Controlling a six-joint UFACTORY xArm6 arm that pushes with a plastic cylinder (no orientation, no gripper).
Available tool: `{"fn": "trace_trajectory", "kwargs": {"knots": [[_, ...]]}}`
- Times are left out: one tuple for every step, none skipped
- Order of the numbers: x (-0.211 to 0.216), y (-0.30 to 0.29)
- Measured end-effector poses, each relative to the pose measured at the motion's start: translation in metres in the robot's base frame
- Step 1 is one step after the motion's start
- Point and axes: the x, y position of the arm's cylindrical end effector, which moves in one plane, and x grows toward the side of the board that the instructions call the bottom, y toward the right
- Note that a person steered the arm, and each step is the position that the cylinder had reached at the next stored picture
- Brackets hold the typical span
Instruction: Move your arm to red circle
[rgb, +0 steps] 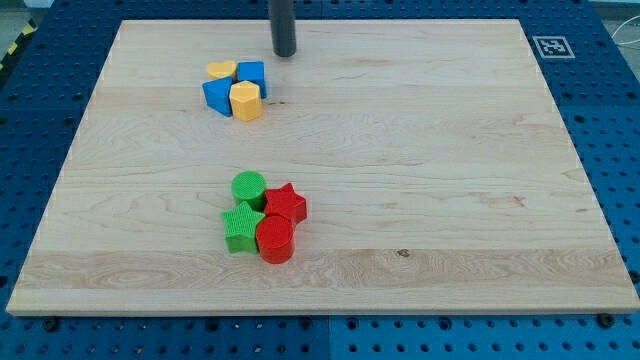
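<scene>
- My tip rests near the view's top of the wooden surface, just to the upper right of a small cluster and touching none of its blocks.
- That cluster holds a yellow heart, a blue block whose shape I cannot quite make out, a second blue block that looks wedge-like, and a yellow hexagon, all pressed together.
- The red circle lies well apart from my tip, lower in the view and a little left of centre, at the bottom right of a second cluster.
- It touches a red star above it and a green star on its left; a green circle sits at the top of that group.
- The tool is a bare rod with nothing to close or release, so it holds nothing; it can only push.
- The red circle looks like a small, rigid, light block that would likely slide easily on the smooth wood. Being round, it may roll off to one side of a push that is not centred.
- There is no grasp to take. I judge the free side, towards the view's bottom right, to be the cleanest place to meet it without disturbing its neighbours.
- The task has barely begun: the whole run down the surface remains.
</scene>
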Motion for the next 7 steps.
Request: {"fn": "trace_trajectory", "kwargs": {"knots": [[0.007,0.022],[0.025,0.048],[0.028,0.053],[0.048,0.095],[0.053,0.105],[0.078,0.122],[0.098,0.131]]}}
